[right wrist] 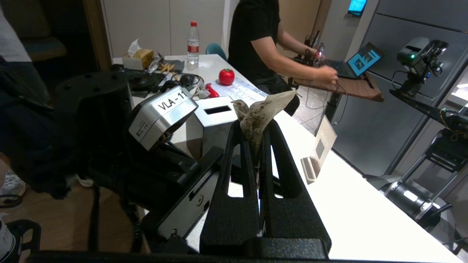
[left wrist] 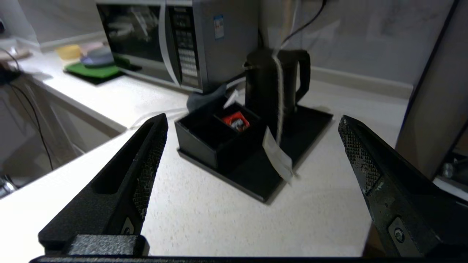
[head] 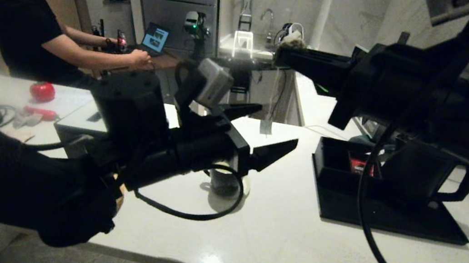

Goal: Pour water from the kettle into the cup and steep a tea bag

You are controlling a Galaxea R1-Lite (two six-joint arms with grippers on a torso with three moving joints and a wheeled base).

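My right tool (right wrist: 256, 144) was up in the air, clenched on the tea bag (right wrist: 260, 111), with its string and paper tag (head: 266, 126) dangling down over the counter (head: 285, 230). My left tool (head: 269, 131) was spread wide with nothing in it, hovering well above the cup (head: 227, 183), which sat on the counter. The kettle (left wrist: 272, 82) stood on the black tray (left wrist: 310, 120) off to my right, beside a compartment box (left wrist: 215, 140) holding a red packet (left wrist: 236, 121).

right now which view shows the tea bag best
The right wrist view: the tea bag sits pinched between the right gripper's fingers. Head view shows only a small tuft; left wrist view shows just its string and tag.
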